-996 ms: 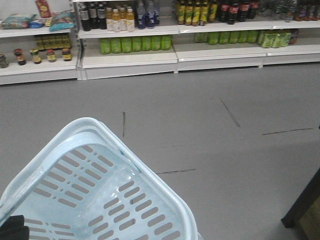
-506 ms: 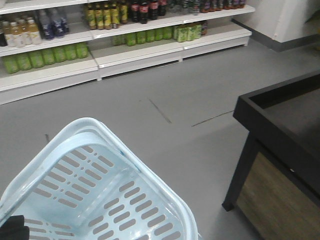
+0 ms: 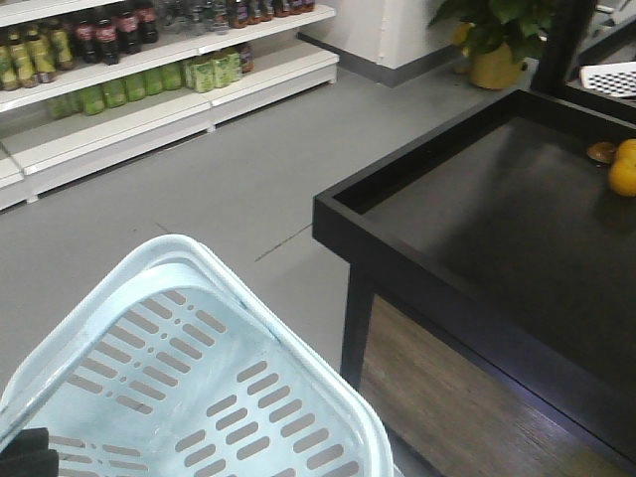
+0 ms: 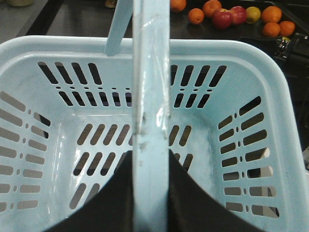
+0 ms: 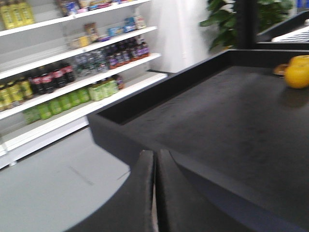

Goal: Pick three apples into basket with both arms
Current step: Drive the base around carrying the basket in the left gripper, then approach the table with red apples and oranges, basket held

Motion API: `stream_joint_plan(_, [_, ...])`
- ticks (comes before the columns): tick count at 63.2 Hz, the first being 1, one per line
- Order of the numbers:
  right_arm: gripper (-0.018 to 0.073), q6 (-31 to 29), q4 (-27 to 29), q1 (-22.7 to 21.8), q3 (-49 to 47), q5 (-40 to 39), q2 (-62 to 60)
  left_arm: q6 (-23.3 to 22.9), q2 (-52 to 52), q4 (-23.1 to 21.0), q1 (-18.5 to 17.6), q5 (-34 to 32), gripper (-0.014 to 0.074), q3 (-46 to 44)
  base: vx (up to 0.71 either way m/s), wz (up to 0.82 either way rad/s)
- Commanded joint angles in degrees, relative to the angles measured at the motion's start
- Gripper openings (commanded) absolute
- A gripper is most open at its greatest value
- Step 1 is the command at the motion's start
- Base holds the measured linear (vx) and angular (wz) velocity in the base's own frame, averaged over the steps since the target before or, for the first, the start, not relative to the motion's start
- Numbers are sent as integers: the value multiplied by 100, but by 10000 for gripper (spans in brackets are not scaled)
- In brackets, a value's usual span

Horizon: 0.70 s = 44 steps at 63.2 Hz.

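Observation:
The pale blue basket (image 3: 189, 368) fills the lower left of the front view and is empty inside. In the left wrist view its hoop handle (image 4: 150, 96) runs up the middle, and my left gripper (image 4: 150, 157) is shut on it, a black finger on each side. Two red apples (image 4: 222, 19) lie among oranges (image 4: 195, 16) on the black table beyond the basket's far rim; I cannot tell whether they are the dark red ones. My right gripper (image 5: 155, 154) is shut on nothing, in front of the table's near edge.
A black display table with a raised rim (image 3: 397, 263) stands to the right, with yellow fruit (image 3: 624, 169) at its far right end. Shelves of bottles (image 3: 119, 60) line the back left. A potted plant (image 3: 497, 40) stands at the back. Grey floor (image 3: 199, 189) lies between.
The whole view has swung to the right: the shelves slid off to the left and the black table came in. The basket stays in the same spot in the frame.

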Motion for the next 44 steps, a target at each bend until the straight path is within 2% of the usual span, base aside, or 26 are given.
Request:
stream_joint_plan(1, [-4, -22, -57, 4, 78, -410, -77, -35, 37, -380, -29, -390, -8, -168, 11, -61])
stream_joint_plan(44, [-4, -22, -57, 4, 78, -410, -77, -35, 37, -380, -29, -390, -8, -168, 4, -61])
